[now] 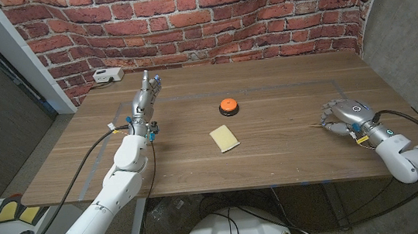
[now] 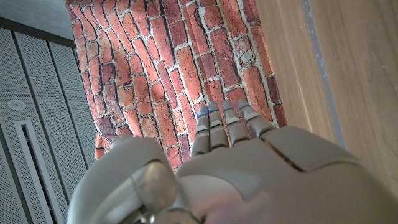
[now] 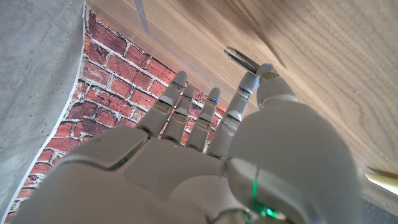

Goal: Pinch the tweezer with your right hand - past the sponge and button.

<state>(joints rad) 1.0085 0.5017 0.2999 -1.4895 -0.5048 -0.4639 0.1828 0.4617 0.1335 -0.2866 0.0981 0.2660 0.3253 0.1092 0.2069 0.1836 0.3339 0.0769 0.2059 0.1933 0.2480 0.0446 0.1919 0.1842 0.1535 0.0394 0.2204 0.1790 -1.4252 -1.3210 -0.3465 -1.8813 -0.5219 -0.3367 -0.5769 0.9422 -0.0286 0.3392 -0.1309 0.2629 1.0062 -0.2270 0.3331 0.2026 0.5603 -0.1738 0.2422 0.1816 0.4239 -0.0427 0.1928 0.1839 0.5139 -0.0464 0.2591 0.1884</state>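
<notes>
My right hand [image 1: 342,114] sits at the right side of the bench [image 1: 292,163], fingers curled down and inward over the tweezer [image 3: 244,60]. In the right wrist view the tweezer shows as a thin metal strip held at my fingertips above the wood, with my thumb [image 3: 266,73] tip at its near end and my index fingertip on the metal, opposite the thumb. The hand is narrow; thumb and finger already have the strip between them.

The sponge [image 1: 224,138], a pale yellow block, lies near the bench's middle, with the orange button [image 1: 228,105] just behind it; both are well apart from my right hand, toward my left.

My left hand [image 1: 143,98] is raised at the bench's left side, fingers straight and close together, holding nothing.

Risks, as I judge them:
- The tweezer is thin and held between thumb and index finger, off the wood. A thumb pressing down instead of inward would likely push it out of the pinch.
- Closing off-centre, on one end only, may let it pivot and drop.
- My own fingers hide the contact from the head view, so a missed pinch could pass unnoticed until the hand rises empty.
</notes>
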